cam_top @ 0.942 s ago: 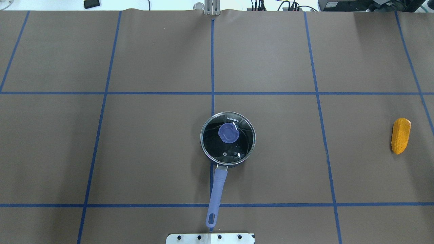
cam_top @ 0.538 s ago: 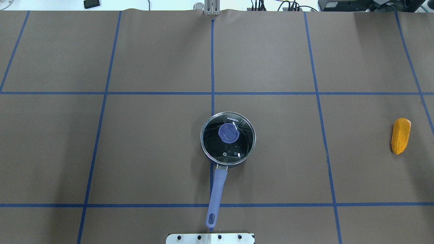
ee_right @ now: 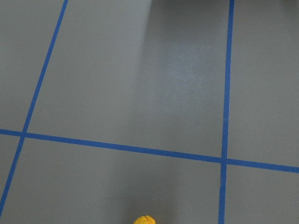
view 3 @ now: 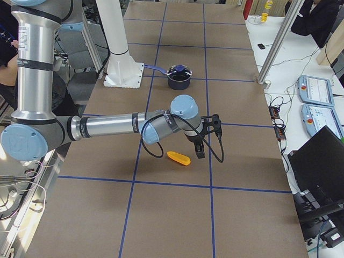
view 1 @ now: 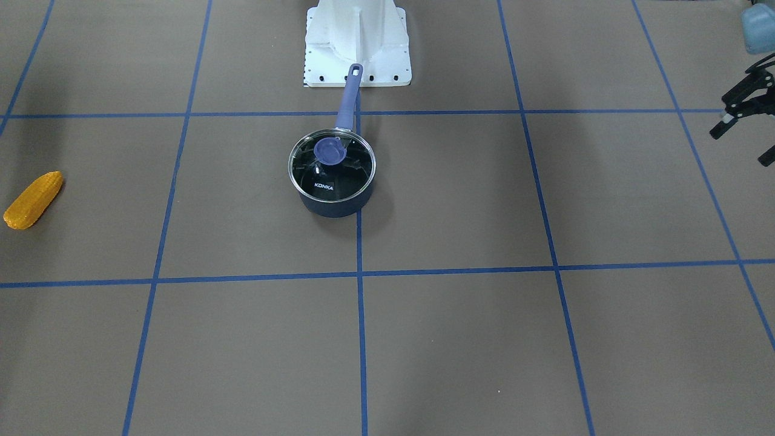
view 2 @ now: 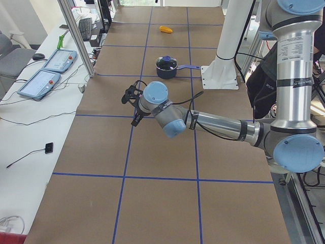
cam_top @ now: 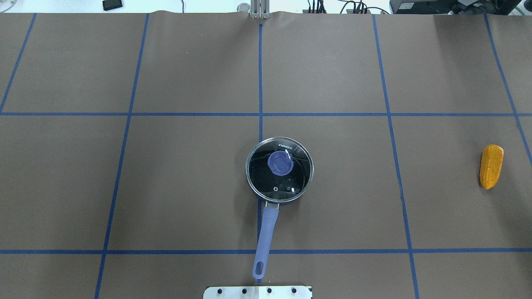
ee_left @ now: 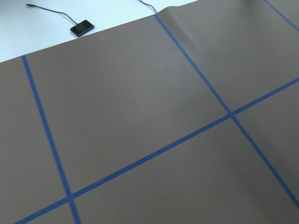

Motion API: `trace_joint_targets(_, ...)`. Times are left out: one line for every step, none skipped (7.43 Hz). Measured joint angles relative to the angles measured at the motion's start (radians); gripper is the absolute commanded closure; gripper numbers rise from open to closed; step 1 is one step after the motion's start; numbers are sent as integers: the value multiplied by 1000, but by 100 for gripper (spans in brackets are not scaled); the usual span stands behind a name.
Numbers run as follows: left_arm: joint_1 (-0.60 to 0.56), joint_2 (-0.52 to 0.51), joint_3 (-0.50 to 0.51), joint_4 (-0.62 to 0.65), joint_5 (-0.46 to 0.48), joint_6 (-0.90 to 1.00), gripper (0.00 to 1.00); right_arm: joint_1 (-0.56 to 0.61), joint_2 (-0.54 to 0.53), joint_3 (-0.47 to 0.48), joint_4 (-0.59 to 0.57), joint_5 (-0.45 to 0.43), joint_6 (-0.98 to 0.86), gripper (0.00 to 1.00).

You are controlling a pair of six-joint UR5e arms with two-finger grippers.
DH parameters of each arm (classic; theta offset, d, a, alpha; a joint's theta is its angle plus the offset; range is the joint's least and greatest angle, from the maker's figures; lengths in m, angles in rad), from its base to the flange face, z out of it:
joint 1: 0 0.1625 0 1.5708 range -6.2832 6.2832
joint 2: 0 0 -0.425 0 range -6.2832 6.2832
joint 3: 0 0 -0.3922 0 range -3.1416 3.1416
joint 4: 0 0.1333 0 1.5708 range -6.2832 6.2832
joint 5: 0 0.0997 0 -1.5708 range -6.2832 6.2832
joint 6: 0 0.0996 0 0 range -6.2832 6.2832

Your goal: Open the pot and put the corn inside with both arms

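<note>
The pot [cam_top: 279, 195] stands mid-table with its glass KONKA lid [cam_top: 291, 182] on, and its purple handle [cam_top: 264, 236] points toward the robot base. It also shows in the front view [view 1: 333, 209]. The corn [cam_top: 491, 166] lies far to the right, also in the front view [view 1: 32, 199] and at the bottom edge of the right wrist view [ee_right: 145, 220]. My left gripper [view 1: 742, 147] hangs open and empty far left of the pot. My right gripper [view 3: 207, 137] hovers just beside the corn [view 3: 178, 158]. It is open.
The robot's white base plate [cam_top: 257, 292] sits just behind the handle's end. Blue tape lines [cam_top: 260, 83] grid the brown table cover. A small black device [ee_left: 82, 27] lies past the far edge. Teach pendants [view 2: 58, 60] lie on a side table.
</note>
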State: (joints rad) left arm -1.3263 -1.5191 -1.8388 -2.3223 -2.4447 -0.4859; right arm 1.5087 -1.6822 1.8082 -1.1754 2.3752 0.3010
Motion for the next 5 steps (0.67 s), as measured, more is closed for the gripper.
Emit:
trace_joint_targets(83,-52,-15,32,45,-82,0,0,0,0,1,0,1,0)
trace_joint_targets(160,-110,-23,52,75,-172,0,-1,0,0,2,1,1,0)
trace_joint_targets(246,-163,-26,62,129,-260,0,-1,-1,-1,2,2,1,0)
trace_joint_targets(342,-219,-27,90,216,-338,0,-1,-1,-1,2,3,1,0)
trace_joint_targets(436,-297,-30,170,315,-403,0,-1,-1,-1,2,2,1,0)
